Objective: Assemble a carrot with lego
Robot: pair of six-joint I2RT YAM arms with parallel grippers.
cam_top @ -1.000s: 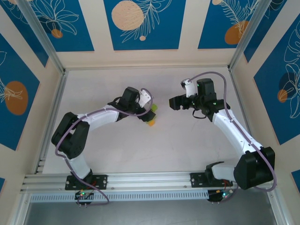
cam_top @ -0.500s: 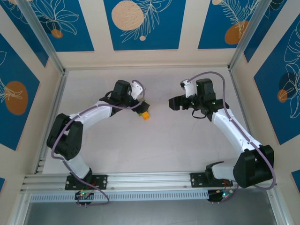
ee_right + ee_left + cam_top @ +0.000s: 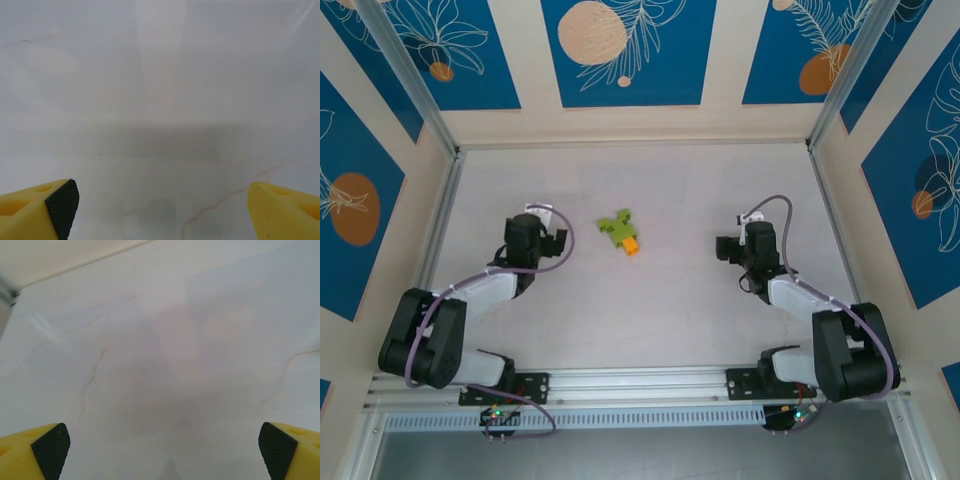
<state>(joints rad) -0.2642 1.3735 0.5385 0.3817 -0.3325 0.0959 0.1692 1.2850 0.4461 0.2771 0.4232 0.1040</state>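
The carrot point(image 3: 620, 232), a small lime-green cluster of lego bricks with one orange brick at its lower right end, lies alone on the white table point(image 3: 670, 300), a little behind centre. My left gripper point(image 3: 557, 243) is drawn back to the carrot's left, well apart from it. In the left wrist view that gripper point(image 3: 164, 452) stands open over bare table, yellow fingers point(image 3: 30, 455) at the frame's corners. Off to the right, far from the carrot, sits my right gripper point(image 3: 723, 248). It point(image 3: 167, 210) is open too, with nothing between its fingers.
Aluminium rails point(image 3: 640, 385) run along the near edge by the arm bases. Beige walls with blue panels point(image 3: 625, 50) close the table at the back and on both sides. The folded arms flank the carrot left and right.
The left arm has pulled back left and toward its base, leaving the carrot lying on the table. The right arm has also folded back toward its base, and its jaws opened a little wider.
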